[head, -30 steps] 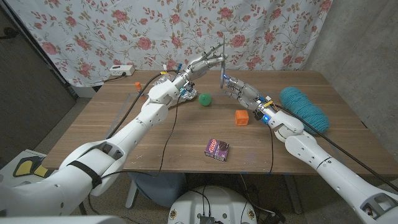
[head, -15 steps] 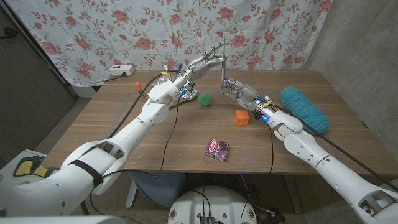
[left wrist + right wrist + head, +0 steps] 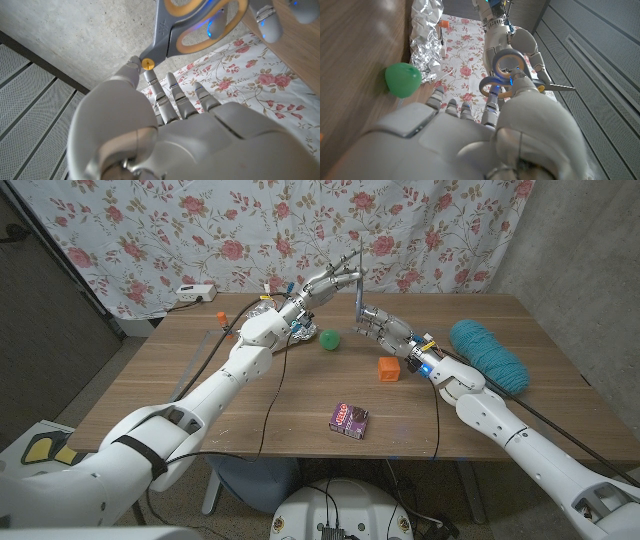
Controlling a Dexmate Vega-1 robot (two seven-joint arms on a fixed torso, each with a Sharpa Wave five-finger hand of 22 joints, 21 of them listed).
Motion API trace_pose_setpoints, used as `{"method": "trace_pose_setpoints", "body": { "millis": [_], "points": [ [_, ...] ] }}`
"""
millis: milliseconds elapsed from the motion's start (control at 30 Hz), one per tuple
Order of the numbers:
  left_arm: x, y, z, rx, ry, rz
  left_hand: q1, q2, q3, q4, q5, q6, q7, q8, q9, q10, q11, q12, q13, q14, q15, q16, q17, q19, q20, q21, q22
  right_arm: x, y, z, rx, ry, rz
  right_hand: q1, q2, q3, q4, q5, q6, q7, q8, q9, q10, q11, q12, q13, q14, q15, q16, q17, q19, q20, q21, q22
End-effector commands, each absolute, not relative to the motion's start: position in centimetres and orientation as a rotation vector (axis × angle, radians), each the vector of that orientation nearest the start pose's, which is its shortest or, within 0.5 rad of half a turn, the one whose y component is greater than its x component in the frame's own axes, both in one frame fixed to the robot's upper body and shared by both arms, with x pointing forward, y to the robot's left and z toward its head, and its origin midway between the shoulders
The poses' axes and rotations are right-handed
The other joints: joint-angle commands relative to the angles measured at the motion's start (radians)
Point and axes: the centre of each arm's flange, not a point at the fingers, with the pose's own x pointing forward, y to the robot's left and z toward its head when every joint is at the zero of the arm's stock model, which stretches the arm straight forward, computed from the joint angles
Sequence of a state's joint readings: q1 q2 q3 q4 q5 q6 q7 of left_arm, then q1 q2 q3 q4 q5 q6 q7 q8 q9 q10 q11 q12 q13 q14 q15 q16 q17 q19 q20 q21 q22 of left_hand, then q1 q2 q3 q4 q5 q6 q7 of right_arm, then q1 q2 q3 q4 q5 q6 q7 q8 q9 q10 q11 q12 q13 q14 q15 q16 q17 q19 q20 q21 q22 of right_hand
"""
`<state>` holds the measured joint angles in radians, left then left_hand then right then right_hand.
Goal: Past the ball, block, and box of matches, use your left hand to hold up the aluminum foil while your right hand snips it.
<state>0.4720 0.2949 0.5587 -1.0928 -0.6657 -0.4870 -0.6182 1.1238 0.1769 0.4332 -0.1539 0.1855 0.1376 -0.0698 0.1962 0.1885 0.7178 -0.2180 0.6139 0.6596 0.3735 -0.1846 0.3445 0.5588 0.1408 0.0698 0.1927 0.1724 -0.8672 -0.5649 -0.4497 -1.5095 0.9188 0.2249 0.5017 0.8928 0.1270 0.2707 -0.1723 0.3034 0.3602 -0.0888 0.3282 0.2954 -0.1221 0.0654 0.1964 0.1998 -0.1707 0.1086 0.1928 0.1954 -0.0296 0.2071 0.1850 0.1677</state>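
Note:
My left hand (image 3: 325,280) is raised above the table's far middle and pinches grey, orange-lined scissors (image 3: 358,285) near their pivot (image 3: 147,63). The scissors stand upright, handles down. My right hand (image 3: 385,327) reaches up from the right, its fingers (image 3: 267,22) at the handle loops (image 3: 507,75); whether it grips them is unclear. The crumpled aluminum foil (image 3: 262,307) lies on the table behind my left forearm, also seen as foil (image 3: 427,30) past the green ball (image 3: 402,80). Neither hand touches the foil.
On the wooden table (image 3: 250,400) the green ball (image 3: 330,340) sits under the hands, the orange block (image 3: 388,368) in front of my right hand, the purple matchbox (image 3: 349,419) nearer me. Teal yarn (image 3: 487,352) lies at right. A white power strip (image 3: 195,292) sits far left.
My right hand has edged left and closer to the scissors' handles. The left hand and the scissors have stayed in place.

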Motion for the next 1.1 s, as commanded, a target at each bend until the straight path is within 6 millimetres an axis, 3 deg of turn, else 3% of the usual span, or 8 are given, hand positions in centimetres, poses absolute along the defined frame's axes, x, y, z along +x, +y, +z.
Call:
{"method": "trace_pose_setpoints", "body": {
  "millis": [33,267,667,1100],
  "points": [
    [62.8,11.4,11.0,0.146,-0.928,-0.905,0.000,0.007,0.036,0.030,0.004,0.003,0.004,0.000,0.002,0.003,-0.007,0.005,0.003,0.016,-0.027,0.006,0.002,0.008,-0.007,0.006,0.002,59.4,-19.1,-0.9,0.100,-0.622,0.857,0.020,0.003,0.014,-0.001,0.014,0.006,-0.016,-0.007,-0.003,-0.003,-0.016,0.002,-0.001,-0.067,-0.017,0.007,0.001,0.002,-0.002,0.002,0.001],
    [63.0,11.4,11.0,0.141,-0.928,-0.901,0.002,0.008,0.034,0.029,0.003,0.003,0.002,0.000,0.002,0.003,-0.007,0.005,0.004,0.022,-0.029,0.011,0.008,0.012,-0.003,0.007,0.002,59.6,-18.9,-1.0,0.086,-0.614,0.844,0.034,0.004,0.022,-0.001,0.019,0.018,-0.024,-0.009,-0.007,0.004,-0.023,0.006,-0.002,-0.063,-0.029,0.009,0.000,0.019,-0.010,0.007,0.000],
    [63.3,10.8,10.6,0.137,-0.917,-0.910,0.003,0.008,0.034,0.028,0.003,0.008,-0.017,0.001,0.002,0.001,-0.007,0.002,0.002,0.025,-0.030,0.013,0.013,0.007,-0.009,0.005,0.002,59.7,-18.7,-1.0,0.073,-0.617,0.845,0.024,-0.024,0.010,0.007,0.004,0.007,-0.021,-0.023,-0.013,0.000,-0.021,0.005,-0.003,-0.064,-0.031,0.009,0.000,0.031,-0.009,0.007,-0.001],
    [63.4,10.3,10.3,0.135,-0.906,-0.917,0.003,0.008,0.035,0.027,0.003,0.012,-0.008,0.002,0.002,0.003,-0.007,0.001,0.002,0.027,-0.029,0.013,0.017,0.006,-0.008,0.004,0.002,59.8,-18.3,-1.0,0.068,-0.609,0.836,0.007,-0.034,-0.004,0.021,-0.029,0.010,-0.034,-0.030,-0.013,0.001,-0.029,0.006,-0.004,-0.064,-0.046,0.010,0.000,0.032,-0.027,0.003,-0.001]
  ]
}}
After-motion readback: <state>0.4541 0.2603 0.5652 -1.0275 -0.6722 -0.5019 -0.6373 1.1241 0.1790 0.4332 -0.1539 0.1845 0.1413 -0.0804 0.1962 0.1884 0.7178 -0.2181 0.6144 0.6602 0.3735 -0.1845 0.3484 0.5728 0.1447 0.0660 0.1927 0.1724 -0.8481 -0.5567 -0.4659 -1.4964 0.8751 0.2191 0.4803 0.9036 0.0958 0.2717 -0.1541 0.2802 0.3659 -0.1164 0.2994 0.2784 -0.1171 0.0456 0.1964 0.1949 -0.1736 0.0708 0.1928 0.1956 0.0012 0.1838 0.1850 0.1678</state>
